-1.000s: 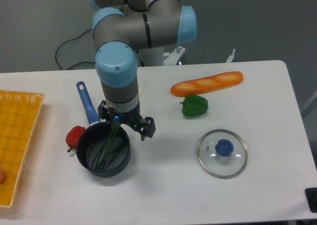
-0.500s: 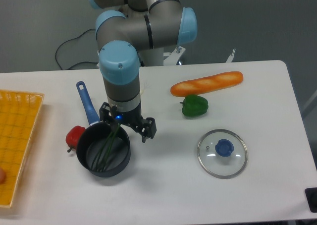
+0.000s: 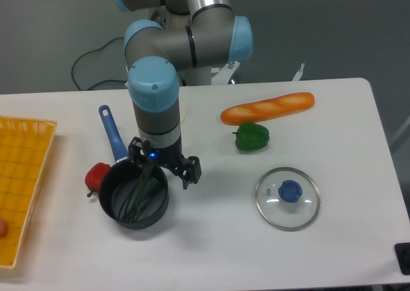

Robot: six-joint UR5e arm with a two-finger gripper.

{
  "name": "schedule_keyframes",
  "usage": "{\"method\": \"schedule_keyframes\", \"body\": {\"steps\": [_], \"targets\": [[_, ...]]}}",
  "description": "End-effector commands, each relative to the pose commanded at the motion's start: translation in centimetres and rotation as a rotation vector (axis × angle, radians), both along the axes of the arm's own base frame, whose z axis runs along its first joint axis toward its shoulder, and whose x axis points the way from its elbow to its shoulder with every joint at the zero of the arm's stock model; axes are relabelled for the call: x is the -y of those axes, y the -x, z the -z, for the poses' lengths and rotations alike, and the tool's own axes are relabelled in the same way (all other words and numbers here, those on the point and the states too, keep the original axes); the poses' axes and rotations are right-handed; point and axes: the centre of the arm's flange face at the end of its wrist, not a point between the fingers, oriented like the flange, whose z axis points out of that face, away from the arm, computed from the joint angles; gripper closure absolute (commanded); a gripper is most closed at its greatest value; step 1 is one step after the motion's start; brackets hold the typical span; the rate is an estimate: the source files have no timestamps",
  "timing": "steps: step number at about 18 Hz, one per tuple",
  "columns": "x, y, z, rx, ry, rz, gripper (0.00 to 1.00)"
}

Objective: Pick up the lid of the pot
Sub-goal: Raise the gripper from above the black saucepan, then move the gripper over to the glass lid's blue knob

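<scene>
Spread wide, the claw (image 3: 163, 163) hangs over the far part of the saucepan (image 3: 160, 215) in this view, its two fingers well apart; how high above the rim it stands, one camera cannot tell me. Its business is with the clear pot lid (image 3: 285, 210), which lies well apart from it, toward the right of the view on the pale tabletop (image 3: 346, 143), blue knob (image 3: 290, 191) uppermost. I take the lid for glass: stiff, smooth, rather heavy for its thinness, and unforgiving of a knock or a drop. The knob is plainly the place to take hold, being the one part that offers sides to pinch. It looks rounded, perhaps slick, so the fingers should straddle it evenly and close low on it, short of pressing their tips into the glass. A grasp high on the curve might slide off, and one off-centre could let the disc tip; the rim looks too thin and too low for an easy bite. A slow, level lift would suit it best.
</scene>
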Motion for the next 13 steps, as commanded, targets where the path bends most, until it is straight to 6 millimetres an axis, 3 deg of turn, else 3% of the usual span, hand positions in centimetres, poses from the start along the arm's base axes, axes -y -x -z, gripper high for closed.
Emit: {"method": "schedule_keyframes", "body": {"steps": [6, 10, 13], "targets": [[2.6, 4.2, 0.2, -0.02, 0.046, 0.098, 0.0], [4.4, 6.3, 2.2, -0.061, 0.2, 0.19, 0.0], [5.6, 8.2, 2.9, -0.046, 0.202, 0.193, 0.0]]}}
